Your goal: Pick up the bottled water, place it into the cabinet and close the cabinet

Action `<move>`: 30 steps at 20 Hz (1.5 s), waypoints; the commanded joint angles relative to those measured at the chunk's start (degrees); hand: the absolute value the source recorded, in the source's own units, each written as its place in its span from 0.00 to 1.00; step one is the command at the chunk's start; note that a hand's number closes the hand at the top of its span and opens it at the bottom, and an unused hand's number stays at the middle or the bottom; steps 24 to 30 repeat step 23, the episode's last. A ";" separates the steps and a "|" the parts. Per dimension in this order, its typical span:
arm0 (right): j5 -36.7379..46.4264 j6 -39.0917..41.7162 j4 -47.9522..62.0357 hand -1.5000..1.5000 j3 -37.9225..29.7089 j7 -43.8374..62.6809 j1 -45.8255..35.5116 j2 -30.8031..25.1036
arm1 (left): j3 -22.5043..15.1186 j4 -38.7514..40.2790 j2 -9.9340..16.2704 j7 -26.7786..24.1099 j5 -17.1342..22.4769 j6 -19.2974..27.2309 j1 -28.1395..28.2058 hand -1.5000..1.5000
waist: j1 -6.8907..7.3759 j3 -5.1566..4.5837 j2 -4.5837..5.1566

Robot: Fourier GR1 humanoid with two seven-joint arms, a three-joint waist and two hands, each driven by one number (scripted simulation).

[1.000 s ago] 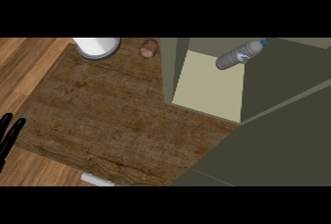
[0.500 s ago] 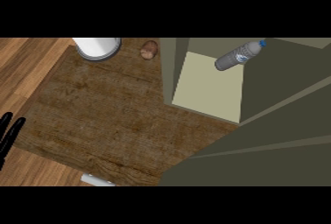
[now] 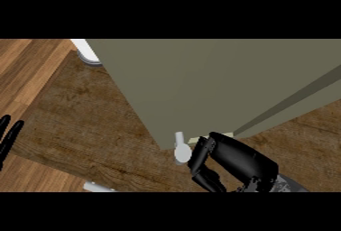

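Head view: the olive cabinet door (image 3: pixel 220 85) fills most of the frame, swung across the cabinet opening, so the bottled water cannot be seen. A white handle (image 3: pixel 180 146) sits at the door's lower corner. The right robot hand (image 3: pixel 230 160) is just beside that handle, its fingers (image 3: pixel 203 173) curled and holding nothing. The left robot hand (image 3: pixel 8 135) rests at the left edge, fingers straight, over the wooden floor (image 3: pixel 73 122). A white object (image 3: pixel 85 50) peeks out behind the door's upper left corner.
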 commanded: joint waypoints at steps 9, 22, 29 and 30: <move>7.26 -21.34 28.28 1.00 -11.50 1.64 -27.67 9.36 | 1.76 2.34 0.23 -0.12 1.15 -1.36 0.92 0.00 | -2.87 0.54 -0.28; -0.06 -34.82 42.34 0.00 -16.13 -0.97 -39.17 9.45 | 2.33 1.97 -0.99 -1.48 0.66 -2.21 2.86 0.00 | -3.92 0.74 -0.51; -0.29 -36.03 43.07 0.00 -14.65 -1.79 -39.72 9.45 | 1.75 2.10 -1.77 -1.48 0.42 -1.46 3.12 0.00 | -4.31 0.72 -0.65; -0.29 -36.03 43.07 0.00 -14.65 -1.79 -39.72 9.45 | 1.75 2.10 -1.77 -1.48 0.42 -1.46 3.12 0.00 | -4.31 0.72 -0.65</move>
